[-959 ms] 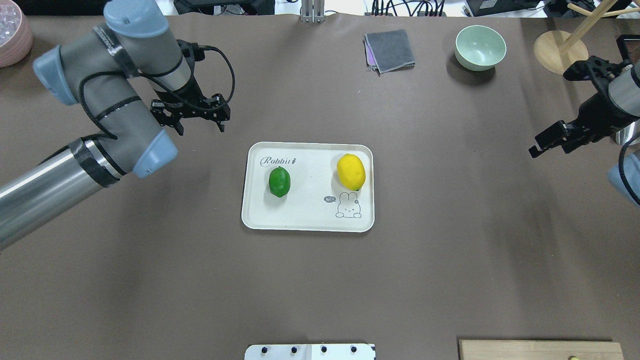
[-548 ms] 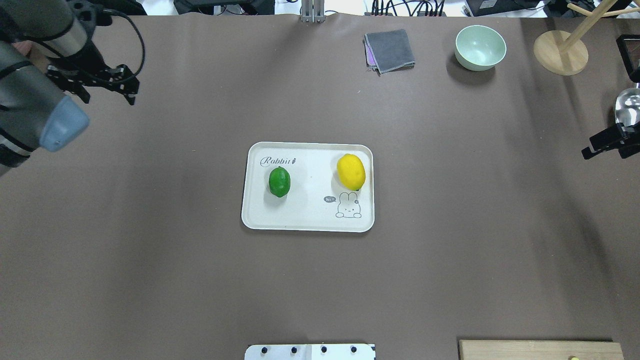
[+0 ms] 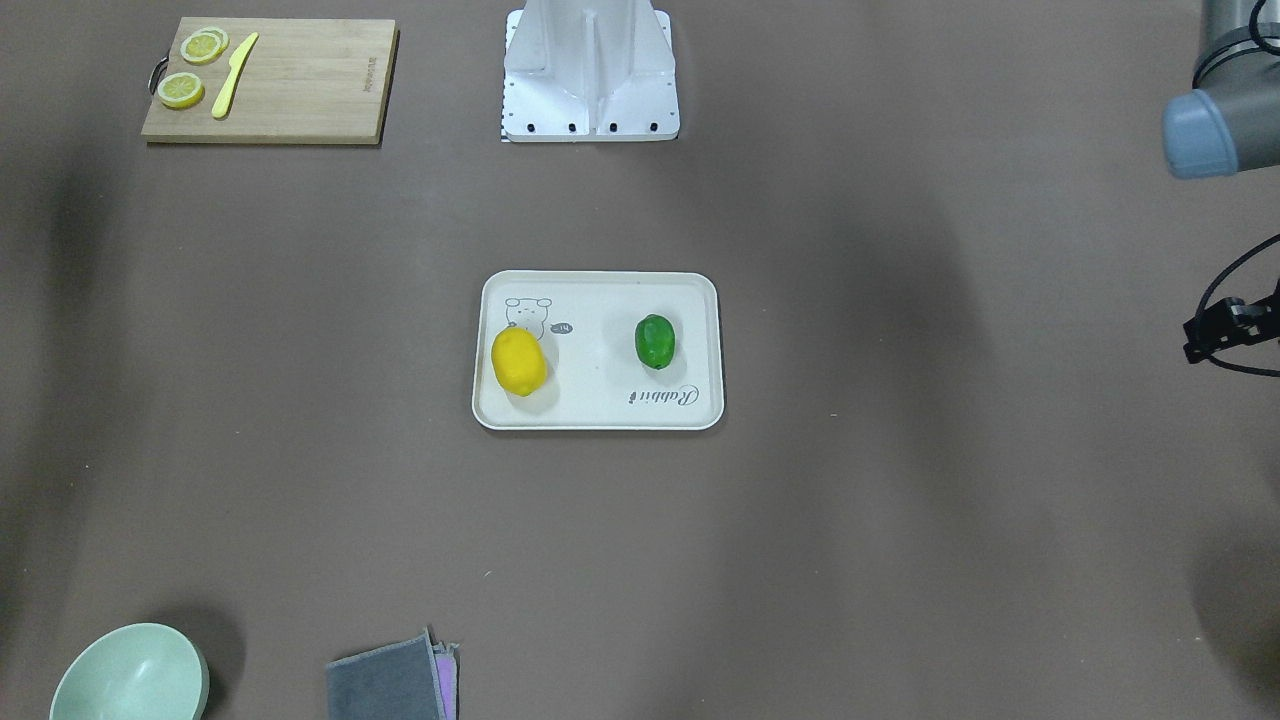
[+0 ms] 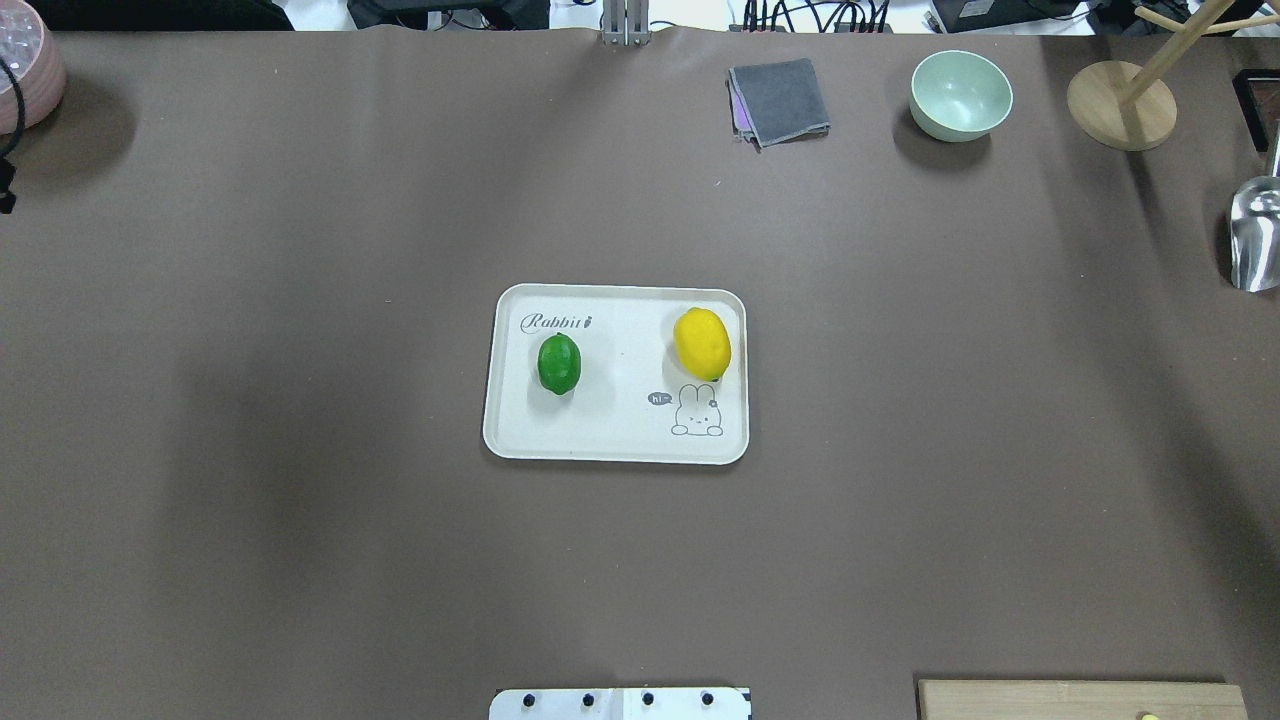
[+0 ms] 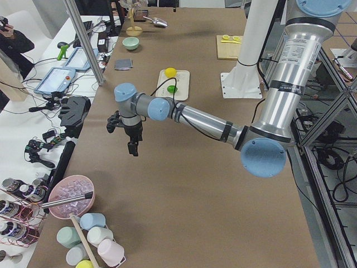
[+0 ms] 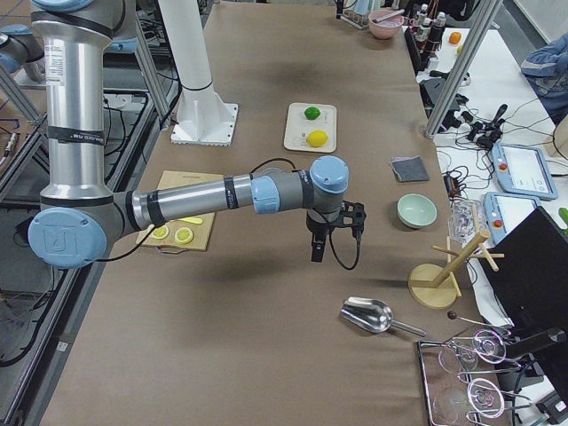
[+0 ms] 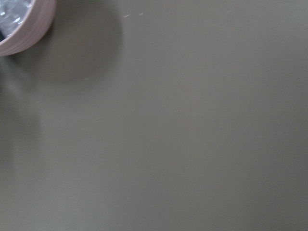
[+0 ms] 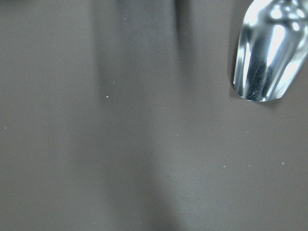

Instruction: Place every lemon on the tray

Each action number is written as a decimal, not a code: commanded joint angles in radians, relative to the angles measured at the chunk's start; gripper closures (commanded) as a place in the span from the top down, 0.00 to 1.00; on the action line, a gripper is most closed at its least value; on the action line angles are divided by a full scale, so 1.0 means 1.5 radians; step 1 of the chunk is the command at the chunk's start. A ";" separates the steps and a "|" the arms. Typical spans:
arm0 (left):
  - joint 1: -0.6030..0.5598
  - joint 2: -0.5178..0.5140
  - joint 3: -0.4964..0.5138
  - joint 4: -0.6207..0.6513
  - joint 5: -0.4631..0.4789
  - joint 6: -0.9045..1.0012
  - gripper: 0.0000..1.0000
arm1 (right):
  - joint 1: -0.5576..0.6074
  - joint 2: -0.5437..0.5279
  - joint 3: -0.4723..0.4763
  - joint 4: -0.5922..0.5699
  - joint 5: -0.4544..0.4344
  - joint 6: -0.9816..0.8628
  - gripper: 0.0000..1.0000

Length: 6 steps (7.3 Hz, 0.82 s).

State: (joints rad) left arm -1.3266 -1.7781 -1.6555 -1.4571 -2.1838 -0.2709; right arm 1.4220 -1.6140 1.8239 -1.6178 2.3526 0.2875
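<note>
The yellow lemon (image 4: 702, 344) and the green lemon (image 4: 559, 363) both lie on the cream tray (image 4: 615, 440) at the table's middle, apart from each other. They also show in the front view: yellow lemon (image 3: 519, 361), green lemon (image 3: 655, 341), tray (image 3: 600, 415). My left gripper (image 5: 122, 139) hangs over bare table far to the left of the tray; only a black sliver of it shows at the front view's right edge. My right gripper (image 6: 335, 241) hangs far to the right, near the scoop. Both are open.
A wooden cutting board (image 3: 300, 90) with lemon slices and a yellow knife lies near the robot's base. A green bowl (image 4: 960, 95), grey cloth (image 4: 780, 100) and wooden stand (image 4: 1120, 105) sit at the far edge. There is a metal scoop (image 4: 1255, 235) at the right and a pink bowl (image 4: 25, 70) at the far left.
Both arms have drawn outward from the tray. The left is now at the overhead view's left edge and the right has left that view. The lemons have not moved.
</note>
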 commanded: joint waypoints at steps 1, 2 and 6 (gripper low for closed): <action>-0.057 0.070 -0.020 -0.004 -0.006 0.060 0.98 | 0.034 -0.006 -0.005 -0.026 -0.004 -0.061 1.00; -0.105 0.073 -0.020 -0.001 -0.007 0.119 0.98 | 0.039 -0.014 -0.008 -0.024 -0.004 -0.065 1.00; -0.169 0.127 -0.009 -0.006 -0.016 0.290 0.98 | 0.069 -0.019 -0.018 -0.053 -0.004 -0.096 1.00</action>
State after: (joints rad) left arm -1.5738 -1.5940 -1.6753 -1.4655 -2.1962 0.1363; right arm 1.5138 -1.6423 1.7970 -1.6810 2.3465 0.1466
